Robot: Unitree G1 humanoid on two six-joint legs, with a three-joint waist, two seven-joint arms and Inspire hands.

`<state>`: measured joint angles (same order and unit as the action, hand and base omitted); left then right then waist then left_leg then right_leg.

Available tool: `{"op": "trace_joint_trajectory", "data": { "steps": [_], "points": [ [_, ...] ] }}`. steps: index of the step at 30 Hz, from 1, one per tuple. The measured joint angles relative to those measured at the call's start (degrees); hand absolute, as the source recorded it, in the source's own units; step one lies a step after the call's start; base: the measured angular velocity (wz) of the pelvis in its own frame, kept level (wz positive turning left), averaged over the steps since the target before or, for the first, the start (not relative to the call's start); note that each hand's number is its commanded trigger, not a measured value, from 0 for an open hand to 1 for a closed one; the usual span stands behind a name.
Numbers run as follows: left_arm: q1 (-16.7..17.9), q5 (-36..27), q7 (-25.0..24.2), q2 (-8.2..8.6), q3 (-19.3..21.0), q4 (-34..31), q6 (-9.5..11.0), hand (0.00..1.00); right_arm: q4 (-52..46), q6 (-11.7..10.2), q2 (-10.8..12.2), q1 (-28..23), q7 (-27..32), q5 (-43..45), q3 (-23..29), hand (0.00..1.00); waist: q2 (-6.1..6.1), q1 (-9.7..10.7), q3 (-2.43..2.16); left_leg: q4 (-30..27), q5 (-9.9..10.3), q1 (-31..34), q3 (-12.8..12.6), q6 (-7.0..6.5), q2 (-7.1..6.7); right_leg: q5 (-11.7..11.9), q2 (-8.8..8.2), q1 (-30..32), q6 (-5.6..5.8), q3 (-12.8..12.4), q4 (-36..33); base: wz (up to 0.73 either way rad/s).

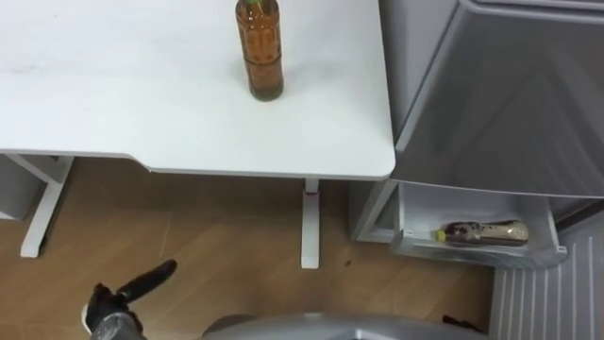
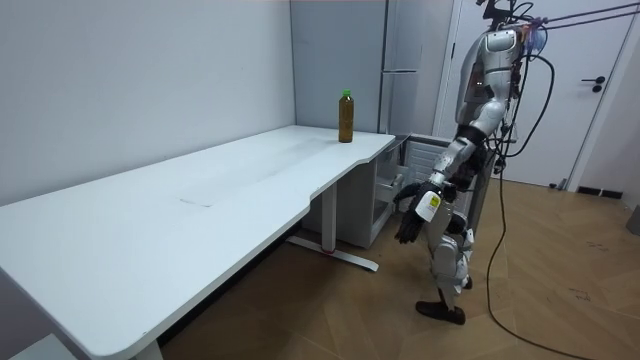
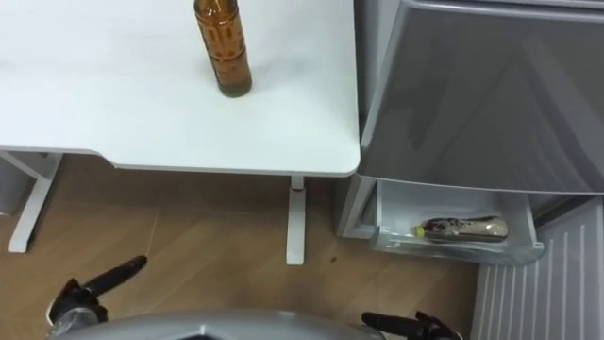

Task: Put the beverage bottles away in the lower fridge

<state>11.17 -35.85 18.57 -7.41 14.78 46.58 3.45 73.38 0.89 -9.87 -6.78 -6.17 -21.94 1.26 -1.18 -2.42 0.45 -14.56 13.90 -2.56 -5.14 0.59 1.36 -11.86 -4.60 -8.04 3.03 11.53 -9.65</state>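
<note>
Bottle of brown tea, green cap, stands upright on the white table, near the table's far right corner and well apart from both my hands. Nothing else on the tabletop.

Second bottle lies on its side in the open lower drawer of the grey fridge, cap end toward the table. It is the one item I can see in there. The fridge stands just beside the table's right edge, with the pulled-out drawer below the level of the tabletop.

My left hand is low at lower left, over the wooden floor in front of the table. Its fingers are straight and loose and it is holding nothing. My right hand is at the bottom edge, right of centre, dark fingers stretched out toward my left, also empty. Neither hand touches the table, the fridge or a bottle.

In the room view I stand upright on the floor, off the table's corner and in front of the fridge, arms hanging forward and down with both hands at about thigh height. The tea bottle on the table is ahead of me, near the room view's centre.
</note>
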Motion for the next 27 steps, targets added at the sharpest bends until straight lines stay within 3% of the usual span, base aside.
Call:
{"op": "trace_joint_trajectory", "data": {
  "steps": [5, 9, 13, 15, 19, 23, 27],
  "points": [
    [0.18, -0.05, 7.17, 0.07, 1.07, -8.26, 4.05, 0.0, -0.17, -1.45, 0.09, -0.19, 0.01, 2.47, 0.05, 0.0, 0.2, -0.78, -0.29, 0.27, 0.0, -0.25, -0.18, 0.0, -0.01, 0.01, 0.02, -0.19, 0.01, -0.35, 0.01, -0.04],
    [0.23, 0.87, 13.94, 0.06, 2.57, -17.39, 5.92, 0.0, -0.83, -3.09, 0.11, -0.85, 0.48, 4.8, 0.04, 0.0, 0.25, -1.2, -0.33, 0.18, 0.0, -0.82, -0.03, 0.01, -0.01, 0.02, 0.02, -0.1, 0.0, 0.15, 0.0, 0.01],
    [0.85, 10.88, 19.9, 0.07, 3.11, -27.96, 8.47, 0.0, -1.68, -3.42, 0.1, -1.25, 0.44, 6.68, 0.31, 0.0, 0.52, -1.22, -0.36, 0.39, 0.01, -1.17, 0.42, 0.01, -0.02, 0.02, 0.04, -0.59, 0.0, 0.35, 0.02, 0.02],
    [0.88, 13.8, 21.36, 0.06, 3.1, -31.5, 9.79, 0.0, -1.8, -3.5, 0.11, -1.34, 0.28, 6.74, 0.17, 0.0, 0.59, -1.09, -0.36, 0.99, 0.0, -1.75, 0.45, 0.02, -0.04, 0.02, 0.04, -1.09, 0.0, 0.47, 0.09, 0.0],
    [0.81, 18.16, 23.58, 0.05, 3.0, -38.89, 10.42, 0.0, -1.36, -4.1, 0.24, -1.28, -0.02, 6.5, 0.03, 0.0, 0.61, -0.83, -0.39, 1.14, 0.0, -2.08, 0.62, 0.01, -0.07, 0.02, 0.08, -1.29, 0.0, 0.23, 0.07, -0.03],
    [0.77, 18.17, 23.8, -0.06, 2.85, -43.85, 10.98, 0.0, -1.24, -4.12, 0.25, -1.16, -0.49, 6.51, 0.03, 0.0, 0.56, -0.22, -0.36, 1.01, -0.02, -1.97, 0.91, 0.02, -0.09, 0.02, 0.08, -1.51, 0.0, 0.35, 0.07, 0.02],
    [0.57, 18.12, 23.21, -0.89, -0.43, -46.85, 11.57, 0.0, -1.28, -4.11, 0.25, -0.68, -1.08, 6.7, 0.02, 0.0, 0.7, 0.66, -0.35, 0.46, -0.02, -0.92, 1.35, 0.02, -0.16, 0.03, 0.08, -1.04, -0.01, 0.92, 0.11, 0.09]
  ]
}}
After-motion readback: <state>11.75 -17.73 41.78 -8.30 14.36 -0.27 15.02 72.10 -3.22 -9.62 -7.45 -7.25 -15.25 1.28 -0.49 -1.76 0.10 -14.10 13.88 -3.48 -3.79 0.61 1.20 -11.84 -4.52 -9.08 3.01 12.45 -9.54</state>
